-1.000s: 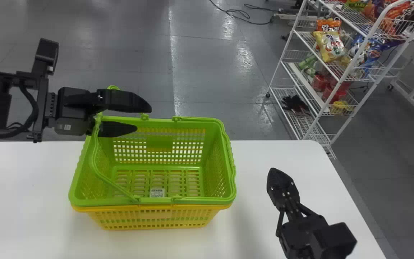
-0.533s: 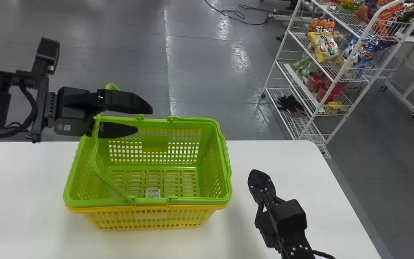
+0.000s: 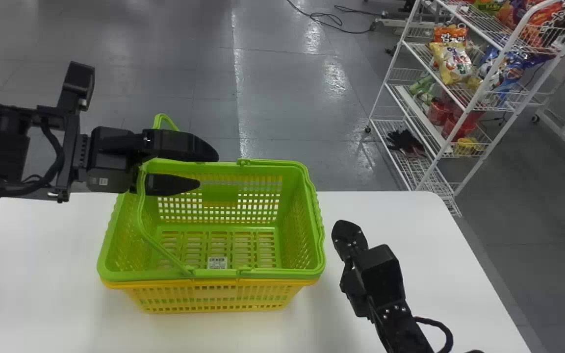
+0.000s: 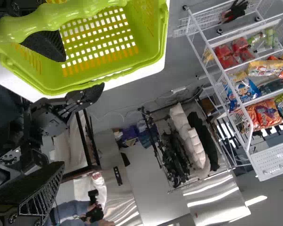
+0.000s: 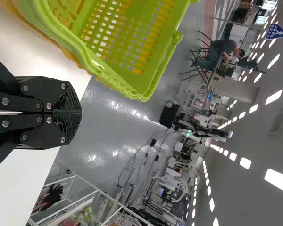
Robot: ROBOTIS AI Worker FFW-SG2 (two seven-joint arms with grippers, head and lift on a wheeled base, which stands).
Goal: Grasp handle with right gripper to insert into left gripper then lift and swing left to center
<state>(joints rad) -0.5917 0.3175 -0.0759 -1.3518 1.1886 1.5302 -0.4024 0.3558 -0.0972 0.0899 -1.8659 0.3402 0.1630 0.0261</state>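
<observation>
— What is done?
— Counter (image 3: 32, 255): green basket (image 3: 282, 275) nested in yellow basket (image 3: 216, 292); lift and swing remain. Handle (image 3: 141, 206): raised beside my left gripper (image 3: 208, 170); insertion, I judge, nearly complete.
— Jaws?
— My left pair: spread, closure outstanding. Those of my right gripper (image 5: 80, 113): pressed together, apart from the basket.

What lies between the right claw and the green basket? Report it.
In the head view, just bare white table between right claw and green basket.
</observation>
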